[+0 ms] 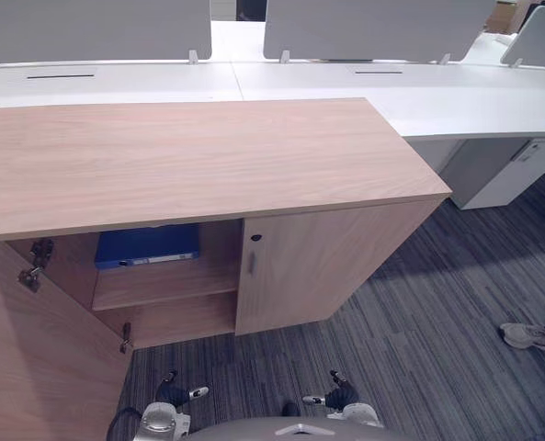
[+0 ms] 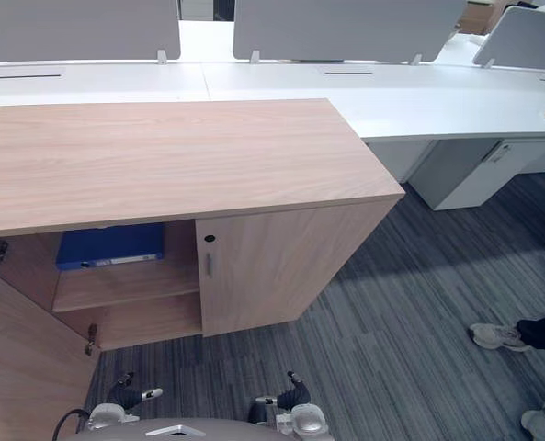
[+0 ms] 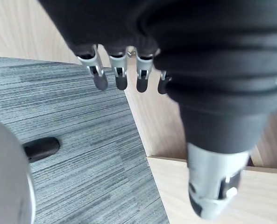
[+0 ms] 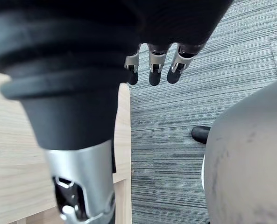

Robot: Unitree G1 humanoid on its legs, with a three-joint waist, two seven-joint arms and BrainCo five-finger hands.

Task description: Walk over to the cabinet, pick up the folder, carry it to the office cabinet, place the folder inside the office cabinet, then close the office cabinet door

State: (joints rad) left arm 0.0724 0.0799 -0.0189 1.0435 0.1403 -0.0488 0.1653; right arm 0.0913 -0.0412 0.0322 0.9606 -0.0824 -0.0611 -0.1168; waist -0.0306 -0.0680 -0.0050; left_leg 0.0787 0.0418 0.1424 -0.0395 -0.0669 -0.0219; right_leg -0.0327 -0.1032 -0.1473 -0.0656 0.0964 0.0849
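left eye view: a wooden cabinet (image 1: 189, 156) stands on grey carpet (image 1: 419, 340). its left door (image 1: 33, 349) is swung open and its right door (image 1: 318, 266) is shut. the blue folder (image 1: 148, 246) lies flat on the upper shelf (image 1: 162, 283) in the open left half, its labelled edge facing out. the lower shelf is bare. behind the cabinet run white desks (image 1: 456, 96) with grey dividers (image 1: 373, 28). a person's shoe (image 1: 529, 335) rests on the carpet at the right edge.

right eye view: the same scene. the folder sits well inside, under the cabinet top. at the right a dark trouser leg (image 2: 543, 329) shows above the shoe.

left wrist view: the left hand (image 3: 143, 56) points down, its fingers (image 3: 121, 77) straight and side by side, the thumb (image 3: 213, 186) apart from them. it holds nothing and touches nothing. past the fingertips lie carpet and a pale wood panel (image 3: 17, 28).

right wrist view: the right hand (image 4: 143, 28) also hangs with straight fingers (image 4: 154, 70) in a row and its thumb (image 4: 84, 186) apart, empty. below it are carpet and a wood edge (image 4: 123, 121).
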